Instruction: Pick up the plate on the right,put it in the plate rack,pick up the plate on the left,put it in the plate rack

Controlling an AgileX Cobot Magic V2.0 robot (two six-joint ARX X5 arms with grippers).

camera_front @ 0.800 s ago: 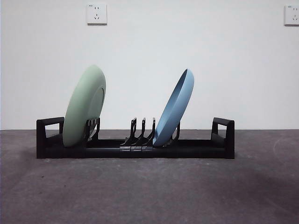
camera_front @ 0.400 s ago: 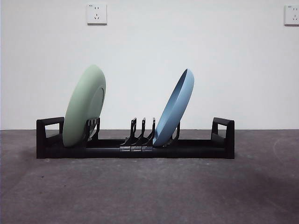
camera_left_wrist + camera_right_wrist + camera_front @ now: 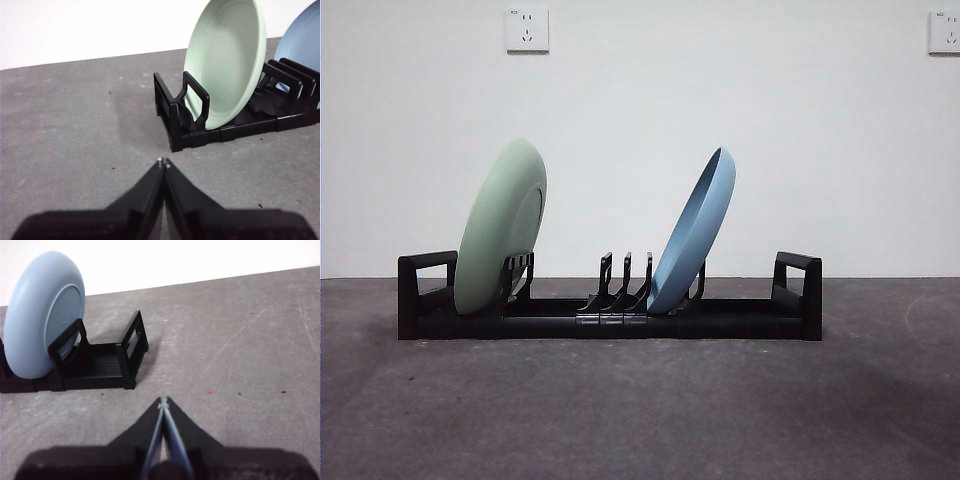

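The black plate rack (image 3: pixel 610 318) stands across the table. A pale green plate (image 3: pixel 500 228) leans in its left end and a blue plate (image 3: pixel 694 232) leans right of its middle, both tilted right. In the left wrist view the green plate (image 3: pixel 225 62) stands in the rack (image 3: pixel 182 117), and my left gripper (image 3: pixel 163 162) is shut, empty, short of the rack's handle end. In the right wrist view the blue plate (image 3: pixel 42 315) stands in the rack (image 3: pixel 107 360), and my right gripper (image 3: pixel 163 401) is shut, empty, over bare table away from it. Neither arm shows in the front view.
Grey tabletop (image 3: pixel 640 400) lies in front of the rack and to both sides. A white wall with two sockets (image 3: pixel 527 30) stands behind. Several free prongs (image 3: pixel 625 280) rise between the two plates.
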